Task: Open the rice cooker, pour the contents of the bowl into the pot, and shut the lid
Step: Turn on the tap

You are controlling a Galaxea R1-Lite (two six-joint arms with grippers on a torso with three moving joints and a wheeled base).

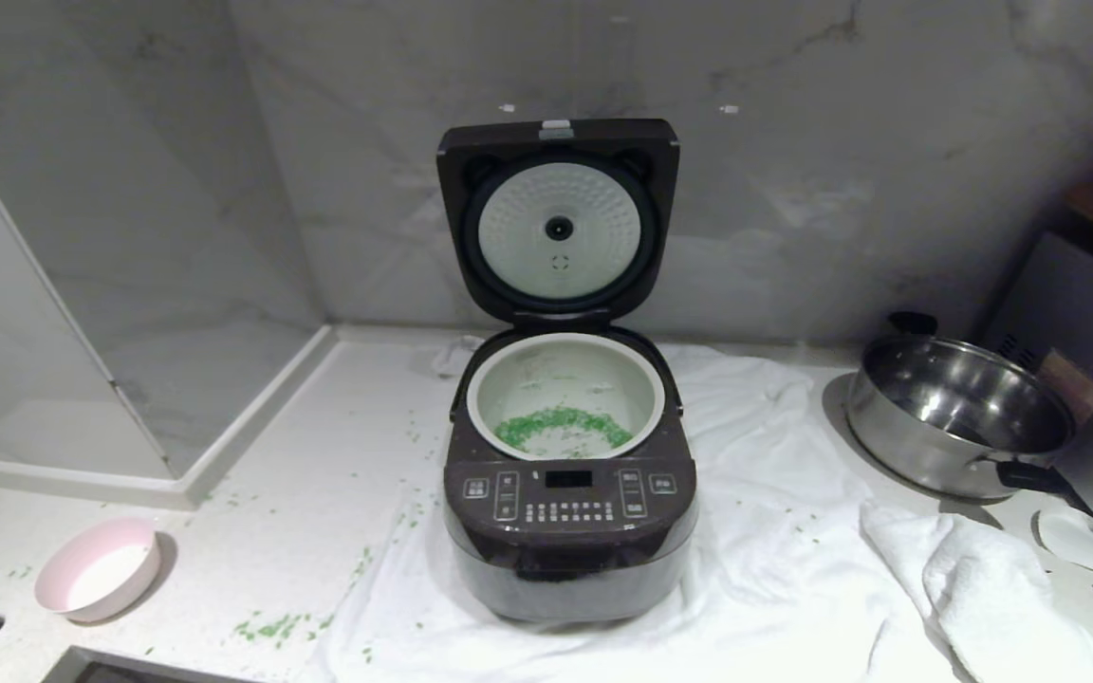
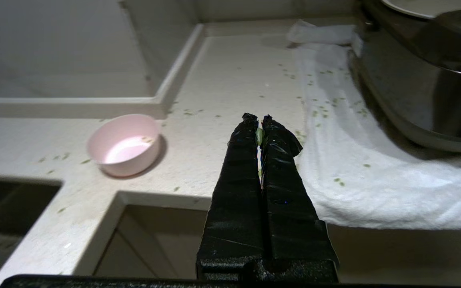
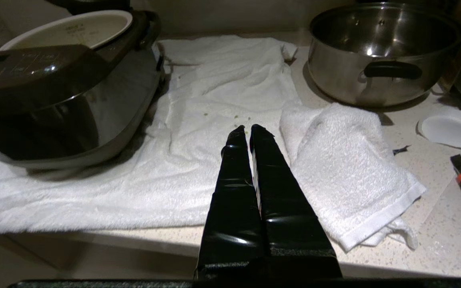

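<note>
Leftmost, we find the pale pink bowl (image 1: 99,567) upright on the counter (image 1: 300,493), ahead and to the left of our left gripper (image 2: 258,119), whose fingers are pressed together with a green fleck stuck between them. At centre the rice cooker (image 1: 569,493) stands on a white towel (image 1: 774,531), lid (image 1: 558,220) raised, green bits (image 1: 561,423) in the pot (image 1: 565,394). Our right gripper (image 3: 247,129), fingers pressed together too, hovers over the towel between cooker and steel pan (image 1: 959,414).
</note>
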